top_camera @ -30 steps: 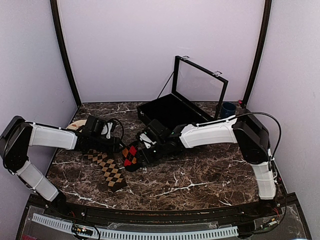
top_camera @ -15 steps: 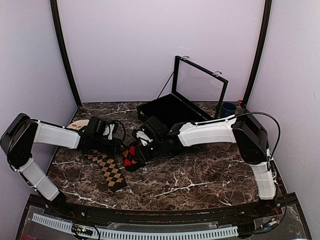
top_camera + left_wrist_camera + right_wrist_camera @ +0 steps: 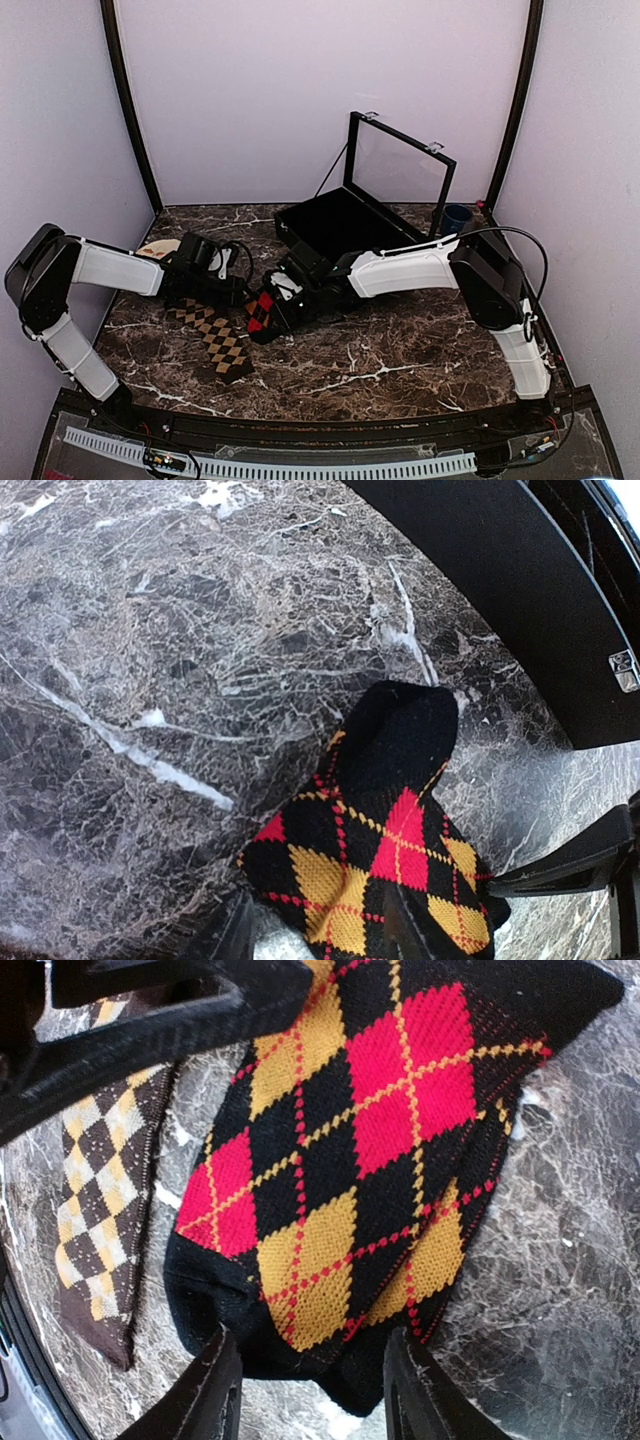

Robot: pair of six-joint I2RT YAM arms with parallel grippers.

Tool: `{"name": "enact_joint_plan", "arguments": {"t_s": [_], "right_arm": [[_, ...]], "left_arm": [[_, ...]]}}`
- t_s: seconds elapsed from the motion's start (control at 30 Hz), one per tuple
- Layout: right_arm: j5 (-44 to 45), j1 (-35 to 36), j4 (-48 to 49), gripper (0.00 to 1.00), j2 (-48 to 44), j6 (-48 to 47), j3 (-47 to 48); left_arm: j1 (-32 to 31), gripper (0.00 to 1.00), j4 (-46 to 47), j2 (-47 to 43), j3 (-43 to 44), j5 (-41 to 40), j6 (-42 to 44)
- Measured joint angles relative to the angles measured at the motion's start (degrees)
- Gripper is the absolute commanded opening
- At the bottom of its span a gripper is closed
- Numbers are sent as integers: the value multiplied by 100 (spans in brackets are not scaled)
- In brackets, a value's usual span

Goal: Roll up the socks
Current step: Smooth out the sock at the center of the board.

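Observation:
The red-and-orange argyle sock [image 3: 260, 310] lies on the marble between my two grippers. The tan-diamond sock [image 3: 222, 340] lies flat just to its left, seen also in the right wrist view [image 3: 95, 1180]. My left gripper [image 3: 320, 935] is open: one finger [image 3: 405, 930] lies over the sock [image 3: 390, 860], the other stands on bare marble beside its edge. My right gripper [image 3: 312, 1395] is open around the sock's black end [image 3: 330, 1210]. Its left finger [image 3: 215, 1390] touches the fabric, and marble shows between the tips. From above, the left gripper [image 3: 238, 290] and right gripper [image 3: 278, 303] nearly meet.
A black case [image 3: 340, 225] with its glass lid raised stands behind the grippers; its wall shows in the left wrist view [image 3: 520, 590]. A blue cup [image 3: 457, 217] sits at the back right. A tan round thing [image 3: 152, 250] lies by the left arm.
My right gripper's jaws have narrowed around the red-and-orange sock's end and shifted slightly left. The left gripper has barely moved. Both socks stay put.

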Motion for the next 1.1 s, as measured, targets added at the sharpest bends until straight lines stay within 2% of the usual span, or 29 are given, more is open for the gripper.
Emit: {"name": "enact_joint_plan", "arguments": {"t_s": [0.4, 0.83, 1.1], "right_arm": [[-140, 2, -33, 35, 55, 22, 83], [-260, 2, -55, 9, 105, 131, 83], [-282, 0, -52, 3, 105, 155, 83]], "left_arm": [[0, 46, 4, 92, 2, 35, 11], [0, 46, 57, 96, 52, 81, -13], [0, 46, 59, 101, 52, 90, -28]]}}
